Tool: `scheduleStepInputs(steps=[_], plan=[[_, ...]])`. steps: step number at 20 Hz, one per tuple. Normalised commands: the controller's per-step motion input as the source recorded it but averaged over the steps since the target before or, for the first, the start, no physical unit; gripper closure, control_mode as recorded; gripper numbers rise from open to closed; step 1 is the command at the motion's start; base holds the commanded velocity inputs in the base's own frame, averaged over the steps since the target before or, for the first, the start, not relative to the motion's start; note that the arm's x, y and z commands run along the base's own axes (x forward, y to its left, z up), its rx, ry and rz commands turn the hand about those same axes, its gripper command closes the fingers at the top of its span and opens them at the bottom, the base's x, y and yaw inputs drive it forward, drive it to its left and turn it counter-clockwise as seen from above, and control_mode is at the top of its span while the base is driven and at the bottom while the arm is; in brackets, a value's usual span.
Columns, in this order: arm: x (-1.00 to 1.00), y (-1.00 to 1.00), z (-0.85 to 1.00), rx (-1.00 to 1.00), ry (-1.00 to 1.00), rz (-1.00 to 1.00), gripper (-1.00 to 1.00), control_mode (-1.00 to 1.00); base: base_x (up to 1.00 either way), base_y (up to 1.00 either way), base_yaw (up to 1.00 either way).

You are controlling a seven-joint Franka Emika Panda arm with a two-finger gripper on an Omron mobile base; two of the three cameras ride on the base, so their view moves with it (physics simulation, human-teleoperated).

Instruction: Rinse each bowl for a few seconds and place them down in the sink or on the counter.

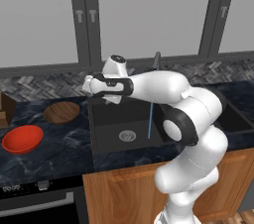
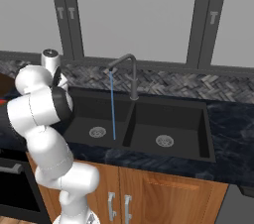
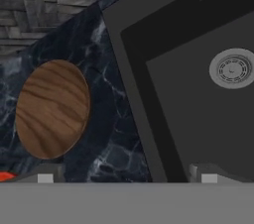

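We are reaching for the wood bowl (image 1: 61, 112) on the counter (image 1: 59, 146), left of the sink (image 1: 106, 141). Our gripper (image 1: 89, 85) is wide open and empty. Next it must drop over the rim. The right view shows water (image 2: 112, 106) running from the tap (image 2: 124, 72); the left shows the red bowl (image 1: 22, 139)

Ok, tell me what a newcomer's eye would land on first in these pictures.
First the white arm, bent across the black sink with its open tool out over the sink's left edge. Next the thin blue stream of water falling from the faucet into the left basin. Then the red bowl and the wooden bowl on the dark marbled counter left of the sink.
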Motion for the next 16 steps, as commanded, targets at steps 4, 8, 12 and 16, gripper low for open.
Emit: scheduleStepInputs(steps=[4,8,12,16], plan=[[0.12,0.21,-0.09,0.00,0.01,-0.01,-1.00,-1.00,0.00,0.00,0.00],[0.14,0.26,-0.13,0.00,0.00,-0.01,-1.00,-1.00,0.00,0.00,0.00],[0.20,0.20,-0.19,0.02,0.02,-0.02,-1.00,-1.00,0.00,0.00,0.00],[0.09,0.10,-0.15,0.01,0.00,-0.01,-1.00,-1.00,0.00,0.00,0.00]])
